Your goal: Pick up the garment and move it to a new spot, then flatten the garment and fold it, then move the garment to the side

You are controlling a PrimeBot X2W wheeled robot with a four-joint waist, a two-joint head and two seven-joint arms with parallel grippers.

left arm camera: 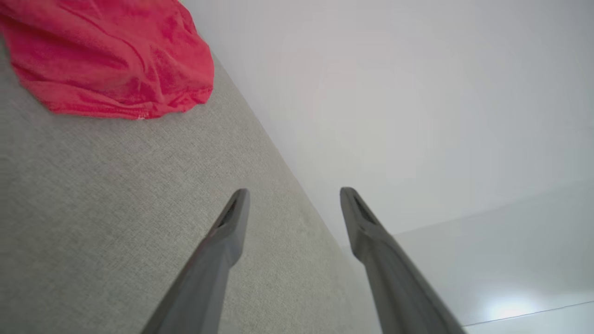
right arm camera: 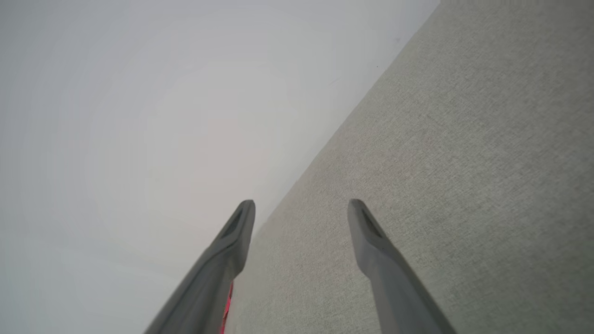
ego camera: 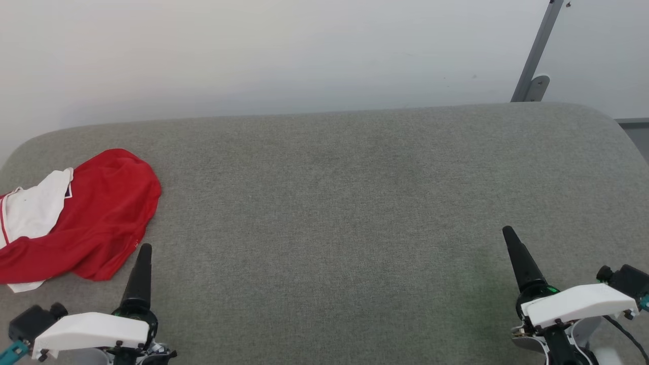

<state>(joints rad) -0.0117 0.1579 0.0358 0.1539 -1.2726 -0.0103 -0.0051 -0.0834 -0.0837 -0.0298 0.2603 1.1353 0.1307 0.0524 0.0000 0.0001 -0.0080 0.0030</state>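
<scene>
Red shirt (ego camera: 96, 218) crumpled at the left end of the tabletop (ego camera: 355, 203), just beyond the left pincer (left arm camera: 292, 195), wide and empty; right pincer (right arm camera: 301, 206) equally wide, well apart. Likely best: pinch a raised fold deeply, lift clear, carry toward the bare middle.

the left gripper (left arm camera: 294, 194) and the right gripper (right arm camera: 301, 205) each had two long dark grey plastic fingers (left arm camera: 222, 241) that tapered to blunt tips, with a narrow slot sunk near each tip. each wrist wore a smooth white moulded cover (ego camera: 91, 328) with small dark screws along its lower edge, beside a black boxy camera block (ego camera: 626, 280). a thin black cable (ego camera: 626, 332) trailed off the right wrist, and a teal tab (ego camera: 12, 351) edged the left.
</scene>
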